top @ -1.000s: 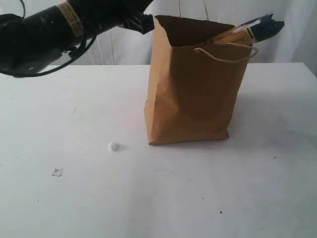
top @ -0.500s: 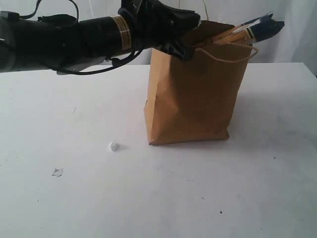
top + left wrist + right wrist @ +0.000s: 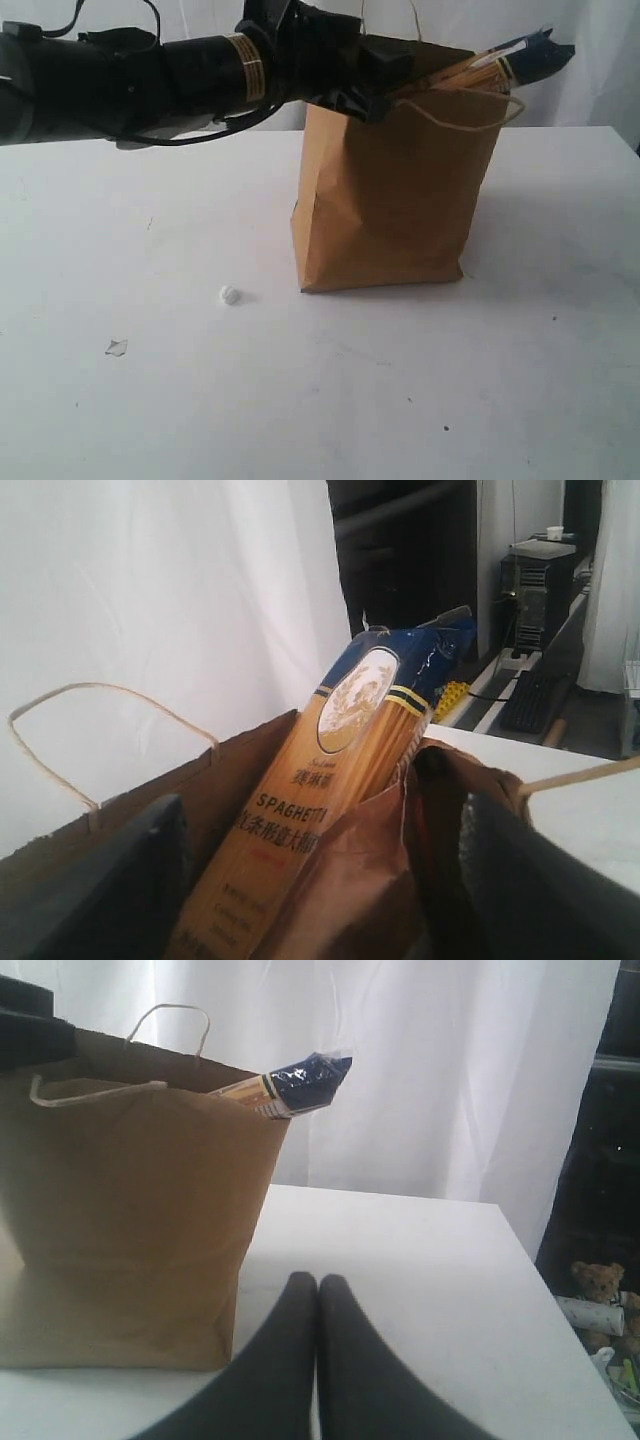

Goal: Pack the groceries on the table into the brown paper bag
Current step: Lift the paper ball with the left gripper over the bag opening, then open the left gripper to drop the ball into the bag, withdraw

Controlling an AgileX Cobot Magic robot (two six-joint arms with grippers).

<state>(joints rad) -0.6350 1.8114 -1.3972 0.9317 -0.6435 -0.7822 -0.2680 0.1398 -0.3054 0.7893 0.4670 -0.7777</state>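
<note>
The left arm (image 3: 120, 75) reaches in from the left, level above the surface (image 3: 150, 400). Below it on the white top lie a small pale scrap (image 3: 116, 347) and, to its right, a white crumb (image 3: 229, 295), both well apart from the bag.

The left pincer (image 3: 368, 85) sits at the mouth of the bag (image 3: 395, 190), over its left rim. In the left wrist view the pincer (image 3: 320, 890) is spread wide, with one dark finger at each side and nothing pinched. Between them are the noodle packet (image 3: 320, 780) and the bag's own crinkled brown side (image 3: 350, 890) just beside it.

The bag stands upright near the middle of the surface, and a pale cord handle (image 3: 455, 115) droops over its front face. The noodle packet (image 3: 510, 60) leans inside it. Its long axis is tilted, rising from the bag's interior up and to the right, and its dark blue end pokes out past the right rim.

In the right wrist view the right pincer (image 3: 317, 1305) is pressed together and empty. It hangs high over the surface (image 3: 400, 1260), near the bag (image 3: 130, 1210) but not touching it. The packet's blue end (image 3: 305, 1080) points away from the bag toward the white curtain (image 3: 450, 1060).
</note>
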